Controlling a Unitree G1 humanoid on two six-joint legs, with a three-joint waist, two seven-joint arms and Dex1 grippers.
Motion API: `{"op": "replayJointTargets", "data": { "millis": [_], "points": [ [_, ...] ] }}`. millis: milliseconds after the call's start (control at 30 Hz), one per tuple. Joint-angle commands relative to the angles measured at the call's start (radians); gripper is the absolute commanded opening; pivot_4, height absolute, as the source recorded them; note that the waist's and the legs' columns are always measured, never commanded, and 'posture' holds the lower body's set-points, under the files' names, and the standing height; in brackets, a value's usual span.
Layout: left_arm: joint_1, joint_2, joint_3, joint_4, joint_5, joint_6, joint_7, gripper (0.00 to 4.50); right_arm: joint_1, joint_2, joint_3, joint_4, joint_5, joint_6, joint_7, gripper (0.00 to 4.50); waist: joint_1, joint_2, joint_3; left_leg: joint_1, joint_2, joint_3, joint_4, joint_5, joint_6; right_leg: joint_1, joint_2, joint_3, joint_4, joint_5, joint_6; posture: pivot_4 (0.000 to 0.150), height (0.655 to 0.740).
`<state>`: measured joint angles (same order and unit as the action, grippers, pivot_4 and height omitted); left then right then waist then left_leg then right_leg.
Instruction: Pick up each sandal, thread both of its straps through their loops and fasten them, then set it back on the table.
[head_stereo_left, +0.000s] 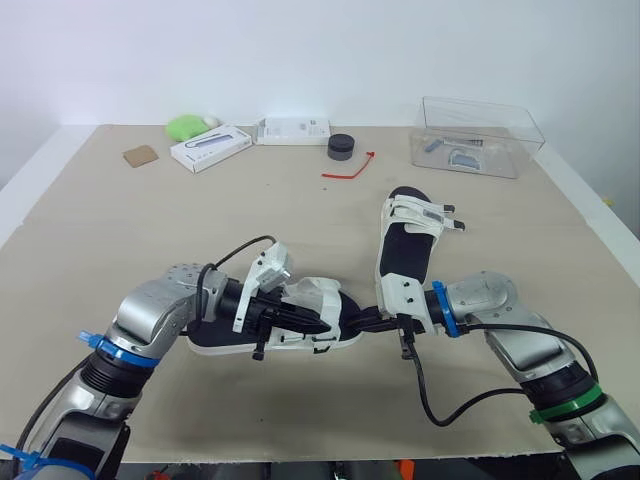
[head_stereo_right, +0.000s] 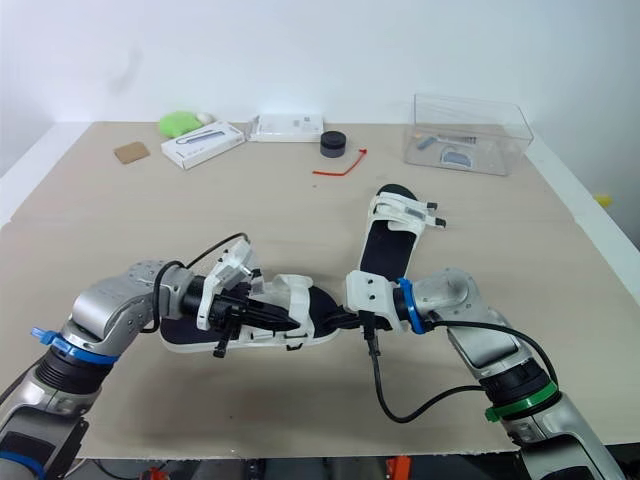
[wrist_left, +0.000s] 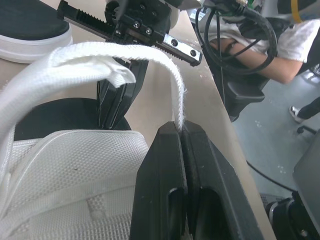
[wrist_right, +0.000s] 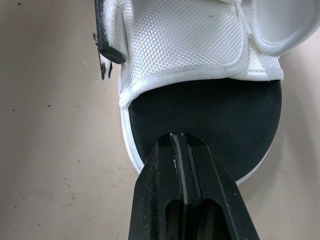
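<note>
sandal (head_stereo_left: 318, 298) with a white mesh upper and black footbed lies flat at the near middle of the table (head_stereo_left: 200, 230), between the two grippers. left gripper (head_stereo_left: 328, 326), its forearm low and reaching along the sandal, is clenched on the end of a white strap (wrist_left: 100, 52) that arches loose above the upper. right gripper (head_stereo_left: 364, 322), elbow bent and wrist turned inward, has its fingers pressed together, tips at the rounded end of the footbed. second sandal (head_stereo_left: 408, 240) lies just beyond, lengthwise away from the robot.
</note>
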<state>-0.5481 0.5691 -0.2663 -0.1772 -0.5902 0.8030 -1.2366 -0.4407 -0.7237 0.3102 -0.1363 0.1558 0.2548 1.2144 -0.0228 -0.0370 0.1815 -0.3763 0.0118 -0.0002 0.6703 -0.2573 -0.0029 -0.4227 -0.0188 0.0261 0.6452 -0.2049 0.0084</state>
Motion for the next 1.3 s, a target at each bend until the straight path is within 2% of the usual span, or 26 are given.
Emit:
{"op": "replayJointTargets", "data": {
  "millis": [33,167,300,333,533,867,967,1033,1300],
  "points": [
    [-0.003,0.012,-0.006,-0.008,0.011,-0.012,-0.003,0.07,0.012,-0.016,0.004,0.011,-0.028,0.011,-0.006,0.0,0.0,0.0,0.0,0.0,0.0,0.0,0.0,0.0,0.0,0.0,0.0,0.0,0.0,0.0,0.0,0.15,0.74],
    [-0.034,0.026,0.021,-0.005,-0.031,0.018,-0.03,0.07,0.012,-0.016,0.004,0.012,-0.028,0.009,-0.005,0.0,0.0,0.0,0.0,0.0,0.0,0.0,0.0,0.0,0.0,0.0,0.0,0.0,0.0,0.0,0.0,0.15,0.74],
    [-0.062,0.072,0.031,-0.028,-0.059,0.038,-0.081,1.16,0.009,-0.018,0.003,0.016,-0.029,0.006,-0.004,0.0,0.0,0.0,0.0,0.0,0.0,0.0,0.0,0.0,0.0,0.0,0.0,0.0,0.0,0.0,0.0,0.15,0.74],
    [-0.073,0.077,0.041,-0.025,-0.075,0.053,-0.084,1.7,0.009,-0.018,0.004,0.016,-0.029,0.006,-0.004,0.0,0.0,0.0,0.0,0.0,0.0,0.0,0.0,0.0,0.0,0.0,0.0,-0.001,0.0,0.0,-0.001,0.15,0.74],
    [-0.104,0.081,0.071,-0.016,-0.116,0.093,-0.076,1.7,0.013,-0.017,0.004,0.013,-0.029,0.008,-0.003,0.0,0.0,0.0,0.0,0.0,0.0,0.0,0.0,0.0,0.0,0.0,0.0,0.0,0.0,0.0,0.0,0.15,0.74],
    [-0.099,-0.034,0.03,0.053,-0.004,0.02,0.08,1.7,0.011,-0.01,0.005,0.014,-0.029,0.012,-0.008,0.0,0.0,0.0,0.0,0.0,0.0,0.0,0.0,0.0,0.0,0.0,0.0,0.0,0.0,0.0,0.0,0.15,0.74],
    [-0.098,-0.045,0.026,0.06,0.006,0.01,0.08,0.86,0.013,-0.01,0.004,0.014,-0.029,0.012,-0.01,0.0,0.0,0.0,0.0,0.0,0.0,0.0,0.0,0.0,0.0,0.0,0.0,0.0,0.0,0.0,0.0,0.15,0.74],
    [-0.098,-0.046,0.026,0.061,0.005,0.008,0.073,0.04,0.014,-0.011,0.004,0.013,-0.029,0.012,-0.01,0.0,0.0,0.0,0.0,0.0,0.0,0.0,0.0,0.0,0.0,0.0,0.0,0.0,0.0,0.0,0.0,0.15,0.74],
    [-0.081,-0.002,0.035,0.026,-0.027,0.021,-0.001,0.04,0.025,-0.017,-0.001,0.001,-0.027,0.018,-0.015,0.0,0.0,0.0,0.0,0.0,0.0,0.0,0.0,0.0,0.0,0.0,0.0,0.0,0.0,0.0,0.0,0.15,0.74]
  ]
}}
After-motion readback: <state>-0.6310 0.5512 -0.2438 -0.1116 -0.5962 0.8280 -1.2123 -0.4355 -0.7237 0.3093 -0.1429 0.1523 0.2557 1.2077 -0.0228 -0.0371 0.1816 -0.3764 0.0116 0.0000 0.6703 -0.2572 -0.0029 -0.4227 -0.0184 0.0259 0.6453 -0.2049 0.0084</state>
